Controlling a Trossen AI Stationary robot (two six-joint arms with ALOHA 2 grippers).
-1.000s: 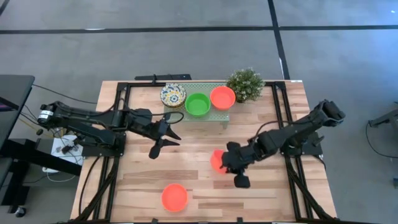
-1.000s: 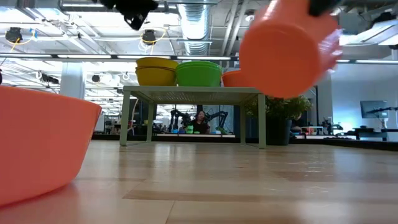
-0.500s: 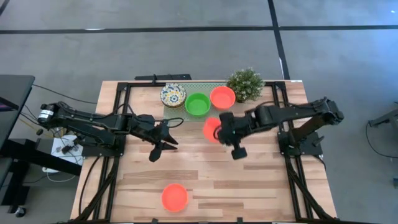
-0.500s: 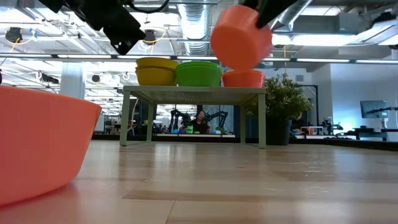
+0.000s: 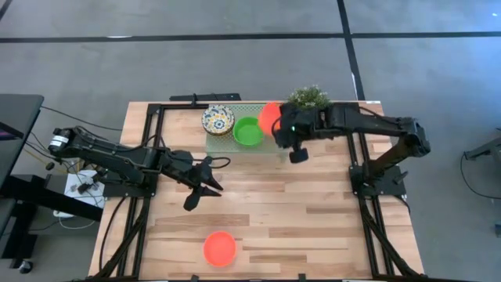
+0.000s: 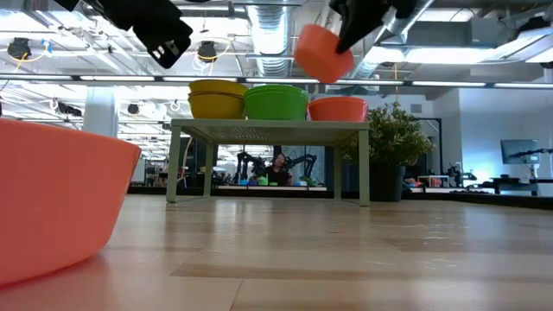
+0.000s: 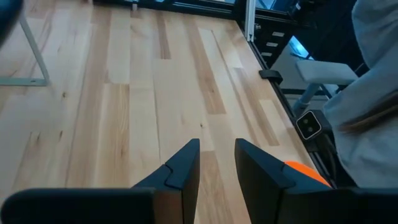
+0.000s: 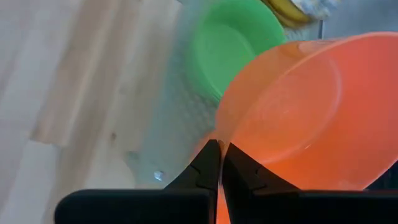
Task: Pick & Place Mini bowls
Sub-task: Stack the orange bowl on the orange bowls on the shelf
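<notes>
The right tool (image 5: 283,135) is clamped on the rim of a red-orange mini bowl (image 5: 268,117), holding it tilted in the air above the small green rack (image 5: 235,145) at the far side of the worktop (image 5: 313,211). On the rack stand more bowls in a row: a patterned bowl (image 5: 218,119) and a green bowl (image 5: 249,131), each nested in another, and, under the raised one, another red-orange bowl (image 6: 338,109), seen in the low view. A small potted plant (image 5: 311,97) stands just beside the rack. The left tool (image 5: 205,188) hangs over the middle of the worktop with its fingers (image 7: 183,171) a little apart and nothing between them. A further red-orange bowl (image 5: 220,247) sits alone near the front edge of the worktop, well apart from both arms
</notes>
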